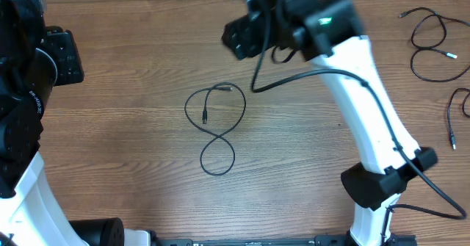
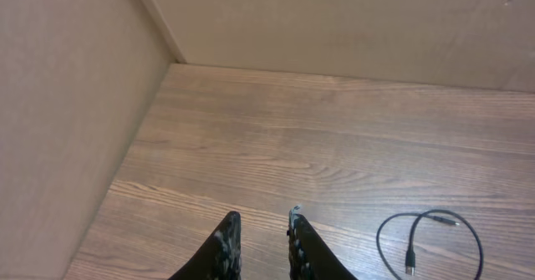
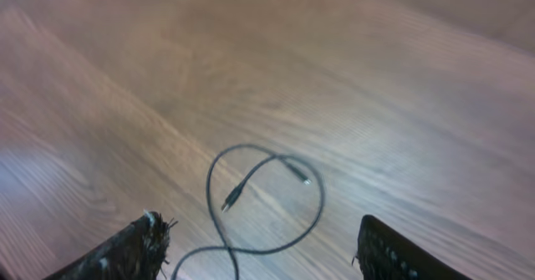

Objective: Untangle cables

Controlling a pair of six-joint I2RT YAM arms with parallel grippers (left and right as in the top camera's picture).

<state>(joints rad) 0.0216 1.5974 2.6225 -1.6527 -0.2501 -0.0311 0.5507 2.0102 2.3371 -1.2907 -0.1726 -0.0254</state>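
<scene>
Right pincer (image 3: 263, 259) gaping wide, gripping nothing; looped cable (image 3: 251, 180) lies below, clear of both fingers; left pincer (image 2: 261, 248) barely parted, empty.

Table (image 1: 132, 136): brown wood-grain top, smooth, low sheen. Cables, namely the figure-eight cord (image 1: 220, 128) at centre and the loose cords (image 1: 429, 51) far right: thin black matt sheath, some with small silvery metal tips. Right arm (image 1: 371, 114): glossy white plastic shell, matt black joints; right gripper fingers (image 3: 125, 253) black, scuffed, rough-edged.
</scene>
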